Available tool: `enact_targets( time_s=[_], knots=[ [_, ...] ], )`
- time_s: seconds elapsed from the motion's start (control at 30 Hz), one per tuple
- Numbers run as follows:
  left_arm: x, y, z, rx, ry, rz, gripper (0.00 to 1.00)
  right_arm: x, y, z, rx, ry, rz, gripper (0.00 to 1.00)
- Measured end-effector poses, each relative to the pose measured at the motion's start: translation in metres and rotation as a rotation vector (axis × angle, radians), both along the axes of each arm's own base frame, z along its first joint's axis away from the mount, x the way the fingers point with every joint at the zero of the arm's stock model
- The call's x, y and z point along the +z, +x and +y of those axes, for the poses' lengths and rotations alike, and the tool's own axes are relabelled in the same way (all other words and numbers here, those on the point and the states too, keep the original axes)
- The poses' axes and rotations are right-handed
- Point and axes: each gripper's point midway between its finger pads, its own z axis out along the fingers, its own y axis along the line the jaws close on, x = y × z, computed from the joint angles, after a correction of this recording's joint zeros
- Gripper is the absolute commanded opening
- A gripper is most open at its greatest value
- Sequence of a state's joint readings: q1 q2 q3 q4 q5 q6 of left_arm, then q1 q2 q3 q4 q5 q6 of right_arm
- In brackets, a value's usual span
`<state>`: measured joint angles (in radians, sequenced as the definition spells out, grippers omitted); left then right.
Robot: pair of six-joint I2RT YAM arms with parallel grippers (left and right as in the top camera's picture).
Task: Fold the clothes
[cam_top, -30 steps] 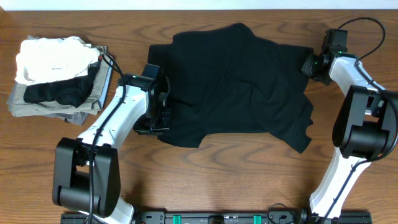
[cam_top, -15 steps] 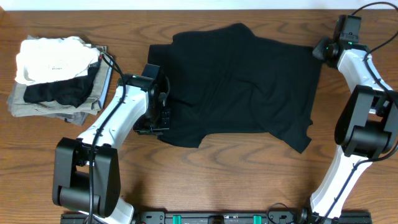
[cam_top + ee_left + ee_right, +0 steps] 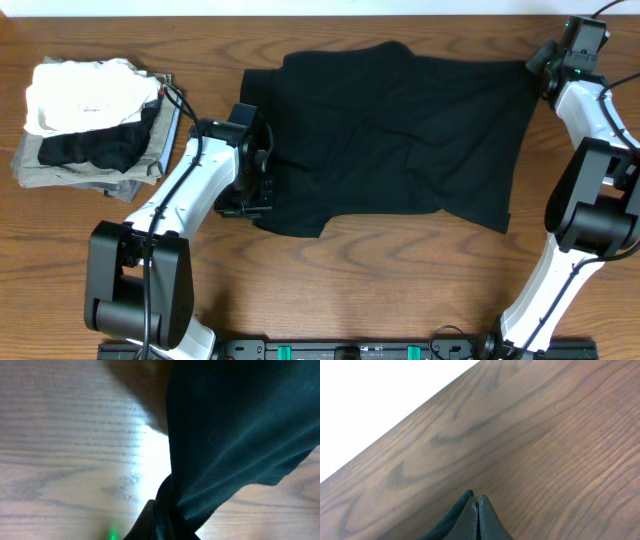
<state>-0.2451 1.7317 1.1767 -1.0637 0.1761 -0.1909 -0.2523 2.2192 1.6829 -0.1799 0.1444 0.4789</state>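
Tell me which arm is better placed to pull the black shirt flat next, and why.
Right, probably. The right gripper is shut on the far right corner of the black T-shirt, with creases running toward it. The left gripper is shut on the left edge and suits anchoring.

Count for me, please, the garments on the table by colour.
Black: 2, the spread shirt and a black piece in the pile
White: 1, the white piece on top of the pile
Grey: at least 1, the grey layers at the bottom, too close together to separate
Total: at least 4
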Motion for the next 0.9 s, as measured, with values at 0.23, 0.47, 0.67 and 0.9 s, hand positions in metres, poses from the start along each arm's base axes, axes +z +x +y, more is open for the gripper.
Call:
enact_targets(
  time_s=[0.23, 0.47, 0.67, 0.9],
  knots=[
    [0.001, -0.007, 0.002, 0.0, 0.007, 0.028, 0.07, 0.004, -0.007, -0.029, -0.073, -0.025, -0.01, 0.01],
    [0.001, -0.007, 0.002, 0.0, 0.007, 0.027, 0.12, 0.008, -0.027, -0.071, -0.143, -0.044, 0.036, 0.34],
    [0.001, -0.005, 0.001, 0.011, 0.008, 0.023, 0.3, 0.031, -0.036, -0.081, -0.119, -0.078, 0.121, 0.64],
    [0.003, -0.003, 0.001, 0.014, 0.009, 0.01, 0.36, 0.062, -0.056, -0.049, -0.023, 0.048, 0.256, 0.51]
  ],
)
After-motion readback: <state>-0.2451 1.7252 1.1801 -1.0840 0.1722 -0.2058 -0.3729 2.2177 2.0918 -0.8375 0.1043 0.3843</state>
